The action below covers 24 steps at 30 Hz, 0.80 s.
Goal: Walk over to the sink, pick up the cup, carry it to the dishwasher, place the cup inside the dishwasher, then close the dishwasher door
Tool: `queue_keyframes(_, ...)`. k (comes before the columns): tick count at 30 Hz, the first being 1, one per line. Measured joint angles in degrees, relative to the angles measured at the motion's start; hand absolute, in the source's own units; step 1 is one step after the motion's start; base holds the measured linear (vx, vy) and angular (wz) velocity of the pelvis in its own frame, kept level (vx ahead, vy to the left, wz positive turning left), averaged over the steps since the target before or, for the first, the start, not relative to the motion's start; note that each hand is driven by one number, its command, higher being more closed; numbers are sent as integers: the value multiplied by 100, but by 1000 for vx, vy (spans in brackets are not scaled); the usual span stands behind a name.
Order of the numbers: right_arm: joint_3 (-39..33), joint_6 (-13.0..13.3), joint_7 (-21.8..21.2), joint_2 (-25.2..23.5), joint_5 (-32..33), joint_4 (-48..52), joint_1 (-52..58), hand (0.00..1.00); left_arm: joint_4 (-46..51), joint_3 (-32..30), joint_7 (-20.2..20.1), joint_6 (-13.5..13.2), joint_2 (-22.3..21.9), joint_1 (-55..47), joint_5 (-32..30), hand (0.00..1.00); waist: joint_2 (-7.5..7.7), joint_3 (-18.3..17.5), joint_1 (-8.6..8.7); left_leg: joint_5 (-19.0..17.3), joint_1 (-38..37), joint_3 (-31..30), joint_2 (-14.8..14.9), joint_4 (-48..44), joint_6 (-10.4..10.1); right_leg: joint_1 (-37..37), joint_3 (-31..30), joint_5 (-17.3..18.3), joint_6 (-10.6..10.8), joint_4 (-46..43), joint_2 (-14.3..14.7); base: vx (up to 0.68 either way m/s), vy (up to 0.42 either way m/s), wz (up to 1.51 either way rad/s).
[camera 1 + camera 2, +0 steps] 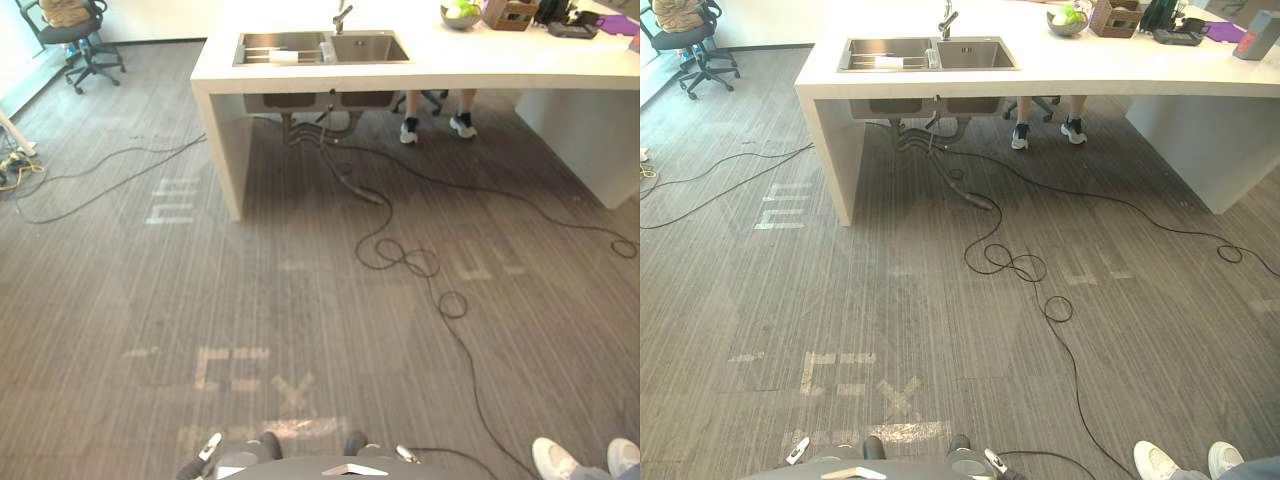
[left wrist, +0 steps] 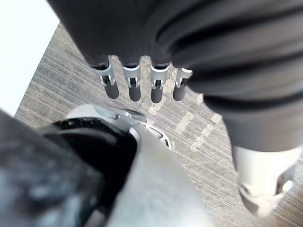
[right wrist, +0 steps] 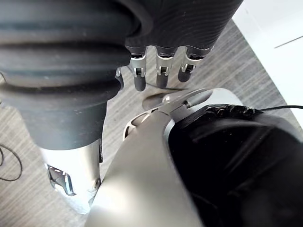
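Note:
A steel double sink (image 1: 320,47) is set into a long white counter (image 1: 420,68) across the floor ahead, with a faucet (image 1: 341,17) behind it. A small pale cup (image 1: 328,50) stands on the divider between the two basins. A white item lies in the left basin. My left hand (image 2: 134,82) hangs at my side with straight fingers and holds nothing. My right hand (image 3: 161,75) hangs the same way, empty and open. Both hands are far from the sink.
A person's sneakers (image 1: 435,127) show behind the counter, and another person's white shoes (image 1: 585,458) are at my lower right. Hoses (image 1: 330,140) hang under the sink. A thin cable (image 1: 100,170) crosses the left floor. An office chair (image 1: 75,35) stands far left. A bowl (image 1: 460,14) and a basket (image 1: 510,13) sit on the counter.

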State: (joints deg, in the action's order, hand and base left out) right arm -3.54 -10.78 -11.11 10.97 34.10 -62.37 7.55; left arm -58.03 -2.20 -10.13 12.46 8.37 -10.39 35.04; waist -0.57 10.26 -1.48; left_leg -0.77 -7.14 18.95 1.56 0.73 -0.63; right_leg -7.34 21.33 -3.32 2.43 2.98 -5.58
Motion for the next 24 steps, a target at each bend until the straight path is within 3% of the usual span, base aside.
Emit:
queue_keyframes(2,0,84,-27,-3,-63,8,-15,0,11,7,-39,-139,-51,12,137,0,-18,-7,4,57,-139,-4,2,133,1,-126,49,-14,32,52,38,76,-5,2)
queue_keyframes(6,-1,228,-36,-26,-576,12,-136,0,12,8,-72,-178,-25,9,131,0,-18,26,5,160,-323,-24,2,275,48,-264,136,-27,68,122,85,120,1,6)
queue_keyframes(12,1,280,-9,-109,-281,69,-358,0,73,38,-73,-215,23,-20,90,0,24,64,-6,145,-520,-17,-11,366,-3,-412,144,9,120,140,84,19,4,0)
queue_keyframes(15,15,158,-27,-148,-3,85,-521,0,183,57,80,-383,-32,-33,132,0,25,65,-34,146,-570,-17,-12,369,-2,-462,155,11,120,135,80,-28,8,1)
queue_keyframes(19,68,276,-62,-216,46,298,-561,0,358,107,631,-683,-72,-125,68,0,24,66,-57,144,-567,-18,-19,405,-8,-462,170,49,125,153,77,-57,11,2)
queue_keyframes(24,69,369,32,-340,43,351,-549,0,589,58,852,-683,-114,-120,-98,0,60,71,-53,144,-558,-17,-28,411,-8,-464,277,64,83,188,49,-19,13,-1)
